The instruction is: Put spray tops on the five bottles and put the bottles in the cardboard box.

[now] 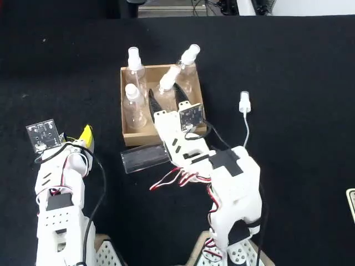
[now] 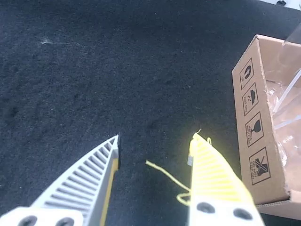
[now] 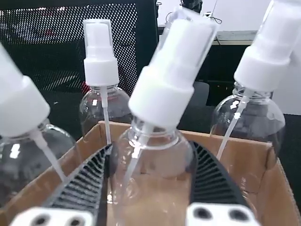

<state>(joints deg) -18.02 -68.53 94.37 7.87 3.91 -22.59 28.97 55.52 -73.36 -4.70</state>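
Observation:
The cardboard box point(image 1: 124, 111) stands in the middle of the black table and holds several clear bottles with white spray tops. My right gripper point(image 1: 165, 97) is over the box, its black fingers shut on a tilted bottle point(image 3: 155, 165) whose base is down inside. Other bottles stand at the box's far left point(image 1: 135, 66), near left point(image 1: 133, 108) and far right point(image 1: 188, 64). A clear plastic case point(image 1: 144, 157) lies on the table in front of the box. A loose spray top point(image 1: 244, 103) with its tube lies to the right. My left gripper point(image 2: 156, 137) is open over bare cloth left of the box point(image 2: 256, 122).
The table is covered in black cloth with free room to the far left and far right. A pale object point(image 1: 351, 200) shows at the right edge. Both arm bases stand at the near edge.

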